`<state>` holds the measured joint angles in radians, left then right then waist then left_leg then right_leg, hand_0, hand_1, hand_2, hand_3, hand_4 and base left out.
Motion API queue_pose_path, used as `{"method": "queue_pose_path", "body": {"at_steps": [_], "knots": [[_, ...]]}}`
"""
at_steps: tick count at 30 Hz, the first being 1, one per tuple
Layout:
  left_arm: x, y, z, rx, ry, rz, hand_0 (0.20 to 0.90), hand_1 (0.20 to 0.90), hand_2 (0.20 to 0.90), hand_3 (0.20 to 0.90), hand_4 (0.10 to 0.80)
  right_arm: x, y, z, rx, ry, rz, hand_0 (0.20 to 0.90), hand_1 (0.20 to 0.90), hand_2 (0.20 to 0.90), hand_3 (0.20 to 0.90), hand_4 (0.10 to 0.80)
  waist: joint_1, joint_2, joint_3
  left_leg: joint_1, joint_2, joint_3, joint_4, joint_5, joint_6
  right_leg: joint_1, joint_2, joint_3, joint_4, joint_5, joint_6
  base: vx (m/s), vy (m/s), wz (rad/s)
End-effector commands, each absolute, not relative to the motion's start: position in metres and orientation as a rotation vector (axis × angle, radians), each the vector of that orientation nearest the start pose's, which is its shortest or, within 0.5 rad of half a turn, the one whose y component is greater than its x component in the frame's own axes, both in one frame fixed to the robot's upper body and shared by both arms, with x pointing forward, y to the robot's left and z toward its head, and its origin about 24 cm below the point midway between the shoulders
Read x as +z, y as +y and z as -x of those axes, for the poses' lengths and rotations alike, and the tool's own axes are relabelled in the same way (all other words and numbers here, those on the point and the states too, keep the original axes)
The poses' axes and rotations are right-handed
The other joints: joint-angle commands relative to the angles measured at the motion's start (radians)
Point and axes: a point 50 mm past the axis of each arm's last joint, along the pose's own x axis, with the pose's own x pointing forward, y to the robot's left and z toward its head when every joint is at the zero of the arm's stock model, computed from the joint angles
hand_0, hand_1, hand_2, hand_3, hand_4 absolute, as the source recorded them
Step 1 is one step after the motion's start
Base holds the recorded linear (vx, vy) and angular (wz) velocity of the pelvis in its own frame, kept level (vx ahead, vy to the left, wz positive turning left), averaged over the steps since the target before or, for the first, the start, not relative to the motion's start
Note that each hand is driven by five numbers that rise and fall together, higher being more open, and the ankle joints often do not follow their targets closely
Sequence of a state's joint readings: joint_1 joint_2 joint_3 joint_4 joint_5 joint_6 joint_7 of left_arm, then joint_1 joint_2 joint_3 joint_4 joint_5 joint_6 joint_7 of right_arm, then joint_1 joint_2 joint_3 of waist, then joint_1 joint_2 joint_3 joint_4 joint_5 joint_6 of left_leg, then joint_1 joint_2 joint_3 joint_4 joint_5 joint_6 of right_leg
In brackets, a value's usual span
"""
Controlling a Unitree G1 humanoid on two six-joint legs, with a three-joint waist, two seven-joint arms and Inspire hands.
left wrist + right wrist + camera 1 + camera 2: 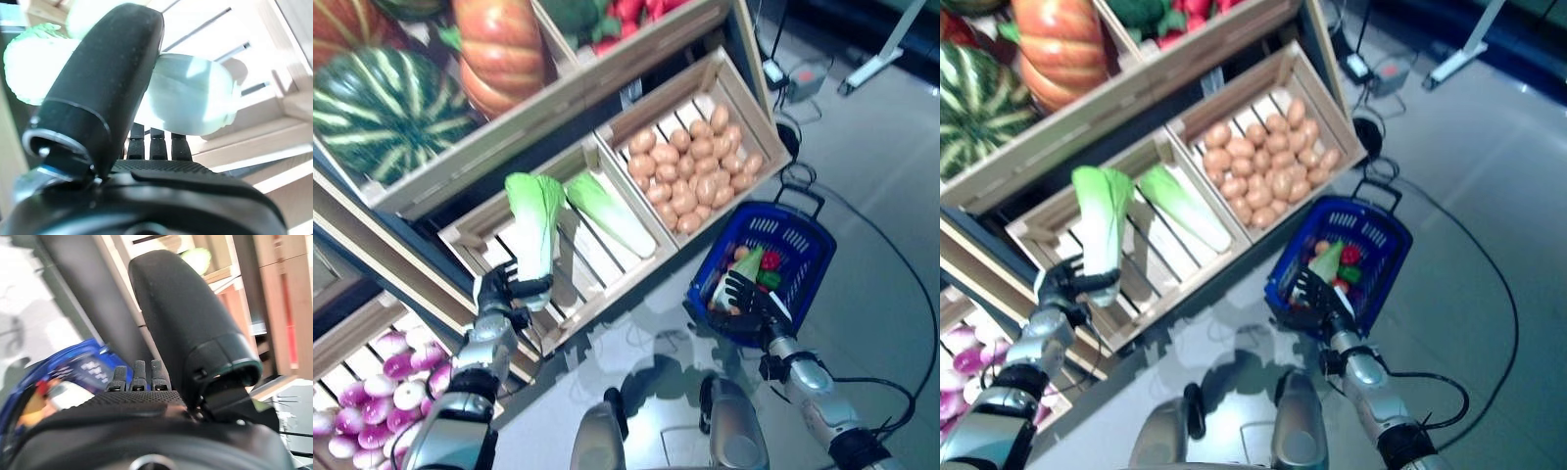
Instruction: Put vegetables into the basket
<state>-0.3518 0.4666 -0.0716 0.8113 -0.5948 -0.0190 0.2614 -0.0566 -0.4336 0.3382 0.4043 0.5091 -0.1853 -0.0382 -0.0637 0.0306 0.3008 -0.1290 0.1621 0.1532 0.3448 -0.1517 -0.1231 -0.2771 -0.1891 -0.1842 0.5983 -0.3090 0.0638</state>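
Left hand (499, 292) is clamped round the pale stem end of a Chinese cabbage (534, 227), holding it leaf-end up above the slatted crate (470, 235); a second cabbage (612, 213) lies in that crate beside it. Right hand (741, 292) sits at the near rim of the blue basket (793, 257) on the floor, which already holds several vegetables; its fingers are open, not gripping the rim.

Risks, as judged: the held cabbage is long and gripped only at its base, so it may pivot or slip during transfer; the crate's front wall lies along the likely path to the basket and could catch it; a late drop could miss the basket.

Left wrist view confirms thumb and fingers (151, 144) pressed on the stem, which the eye views show only small; the eye views and right wrist view show the basket's position relative to the crate.
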Motion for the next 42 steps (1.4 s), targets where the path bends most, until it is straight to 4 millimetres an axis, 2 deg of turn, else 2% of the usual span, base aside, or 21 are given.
{"method": "queue_pose_path", "body": {"at_steps": [1,5,8,10,13,16,23,31,42], "knots": [[0.029,0.286,-0.297,0.455,0.110,0.048,0.300,0.300,0.300,0.300,0.400,-0.003,-0.176,-0.242,0.188,0.094,-0.077,0.900,0.900,0.900,0.900,0.800,0.011,-0.016,-0.154,0.038,-0.038,0.002,-0.123,0.143,0.053,0.170,-0.039,0.005,-0.307,0.225,0.026,0.062,-0.041,0.12],[0.037,0.261,-0.300,0.350,0.027,0.039,0.300,0.300,0.300,0.300,0.400,-0.001,-0.168,-0.241,0.189,0.078,-0.184,0.900,0.900,0.900,0.900,0.800,0.024,-0.011,-0.182,0.109,-0.046,-0.002,-0.253,0.189,0.049,0.257,-0.030,-0.014,-0.445,0.280,0.039,0.046,-0.064,0.11],[0.049,0.240,-0.301,0.279,-0.054,0.024,0.300,0.300,0.300,0.300,0.400,0.002,-0.155,-0.242,0.240,0.070,-0.384,0.900,0.900,0.900,0.900,0.800,0.038,-0.009,-0.197,0.142,-0.050,-0.005,-0.326,0.214,0.047,0.294,-0.026,-0.026,-0.516,0.316,0.046,0.011,-0.051,0.06],[0.054,0.226,-0.300,0.228,-0.096,0.021,0.300,0.300,0.300,0.300,0.400,0.001,-0.147,-0.241,0.258,0.071,-0.457,0.900,0.900,0.900,0.900,0.800,0.049,-0.009,-0.205,0.157,-0.053,-0.007,-0.357,0.222,0.047,0.315,-0.023,-0.036,-0.549,0.331,0.049,0.009,-0.051,0.02],[0.063,0.202,-0.300,0.137,-0.145,-0.020,0.300,0.300,0.300,0.300,0.400,0.006,-0.138,-0.243,0.297,0.040,-0.469,0.900,0.900,0.900,0.900,0.800,0.062,-0.011,-0.215,0.180,-0.056,-0.013,-0.400,0.233,0.047,0.340,-0.017,-0.048,-0.588,0.347,0.052,0.002,-0.061,0.11],[0.072,0.180,-0.298,0.025,-0.180,-0.048,0.300,0.300,0.300,0.300,0.400,0.010,-0.122,-0.243,0.431,0.054,-0.536,0.900,0.900,0.900,0.900,0.800,0.081,-0.019,-0.226,0.188,-0.059,-0.024,-0.428,0.235,0.048,0.361,-0.010,-0.065,-0.621,0.360,0.055,-0.003,-0.088,0.09],[0.082,0.150,-0.295,-0.163,-0.217,-0.159,0.300,0.300,0.300,0.300,0.400,0.036,-0.112,-0.256,0.518,-0.056,-0.680,0.900,0.900,0.900,0.900,0.800,0.110,-0.040,-0.240,0.202,-0.063,-0.030,-0.432,0.221,0.051,0.391,-0.008,-0.091,-0.661,0.381,0.060,0.015,-0.070,0.11],[0.083,0.136,-0.292,-0.288,-0.199,-0.236,0.300,0.300,0.300,0.300,0.400,0.070,-0.116,-0.270,0.531,-0.246,-0.815,0.900,0.900,0.900,0.900,0.800,0.126,-0.048,-0.253,0.223,-0.060,-0.034,-0.432,0.203,0.053,0.415,-0.006,-0.105,-0.676,0.382,0.064,0.045,-0.042,0.02],[0.076,0.141,-0.289,-0.321,-0.172,-0.312,0.300,0.300,0.300,0.300,0.400,0.110,-0.130,-0.279,0.581,-0.431,-0.847,0.900,0.900,0.900,0.900,0.800,0.135,-0.055,-0.259,0.238,-0.061,-0.046,-0.432,0.190,0.055,0.430,-0.002,-0.108,-0.678,0.376,0.064,0.037,-0.007,0.00]]}}
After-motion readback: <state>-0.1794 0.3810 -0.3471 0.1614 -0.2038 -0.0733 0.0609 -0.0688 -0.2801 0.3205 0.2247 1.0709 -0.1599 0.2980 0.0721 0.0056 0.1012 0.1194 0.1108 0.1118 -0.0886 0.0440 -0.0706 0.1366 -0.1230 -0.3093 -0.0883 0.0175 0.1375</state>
